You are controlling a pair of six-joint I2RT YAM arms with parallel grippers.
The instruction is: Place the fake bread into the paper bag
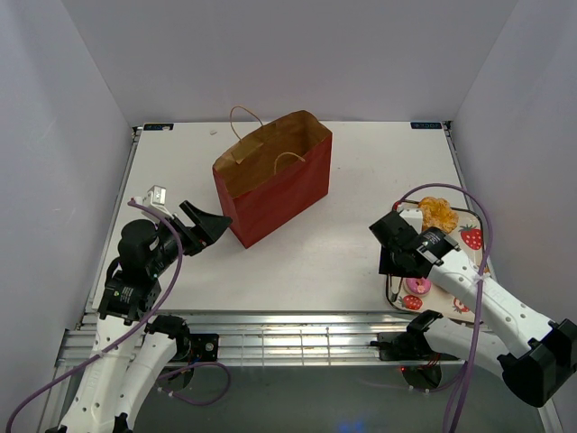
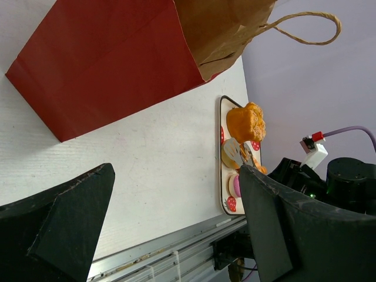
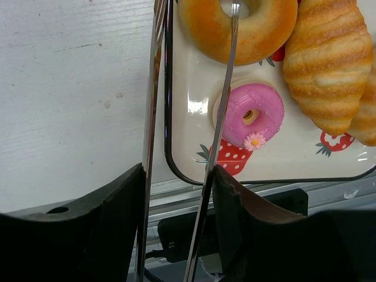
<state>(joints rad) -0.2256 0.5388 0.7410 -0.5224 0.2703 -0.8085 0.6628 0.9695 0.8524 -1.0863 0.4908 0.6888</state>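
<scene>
The red-brown paper bag (image 1: 270, 176) (image 2: 111, 59) stands open-topped on the table, its cord handles up. My left gripper (image 1: 203, 225) (image 2: 176, 229) hovers open and empty near the bag's near-left corner. The fake bread lies on a strawberry-print tray (image 1: 475, 219) (image 3: 197, 88) at the right. It includes a ridged croissant (image 3: 326, 64) (image 1: 439, 213), an orange ring doughnut (image 3: 264, 26) and a pink-iced doughnut (image 3: 249, 114) (image 1: 416, 287). My right gripper (image 1: 403, 245) (image 3: 177, 176) is closing on silver tongs (image 3: 220, 129). One tong arm crosses the pink doughnut's edge onto the orange ring; the other runs along the tray's left rim.
White walls close in the table on three sides. The metal rail (image 1: 288, 338) of the table's near edge lies just below the tray. In the left wrist view the tray (image 2: 224, 176) shows beyond bare table, with the right arm (image 2: 346, 188) behind it.
</scene>
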